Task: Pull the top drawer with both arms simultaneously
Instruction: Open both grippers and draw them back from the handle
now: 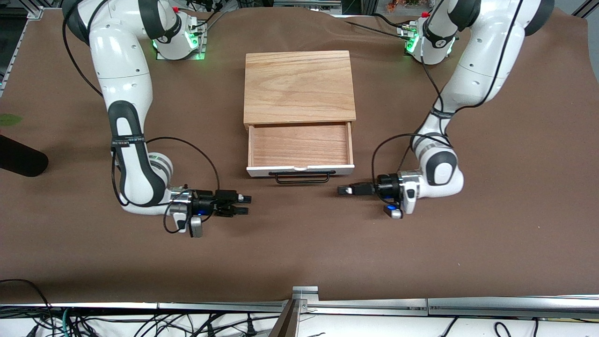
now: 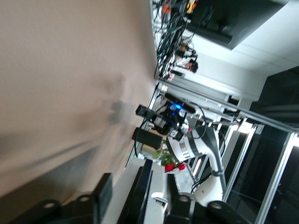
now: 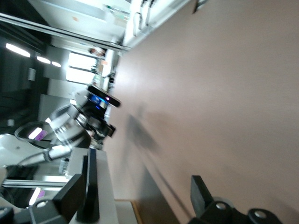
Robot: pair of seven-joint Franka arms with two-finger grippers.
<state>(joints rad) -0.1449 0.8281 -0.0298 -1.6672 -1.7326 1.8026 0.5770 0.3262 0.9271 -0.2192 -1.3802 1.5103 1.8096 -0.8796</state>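
Light wood shows inside the top drawer (image 1: 300,145), which we see pulled out of the wooden box (image 1: 299,87) at mid-table, its black handle (image 1: 302,177) facing the front camera. Our right gripper (image 1: 242,205) hangs low over the brown cloth (image 1: 299,243), fingers spread, empty. Our left gripper (image 1: 345,190) hangs likewise; its fingers are half open.

The small light-wood box (image 1: 299,86) shows matt, grained oak-like boards; its drawer's white front panel (image 1: 299,170) looks smooth, and the brown table cover (image 1: 299,248) cloth-like, matt.
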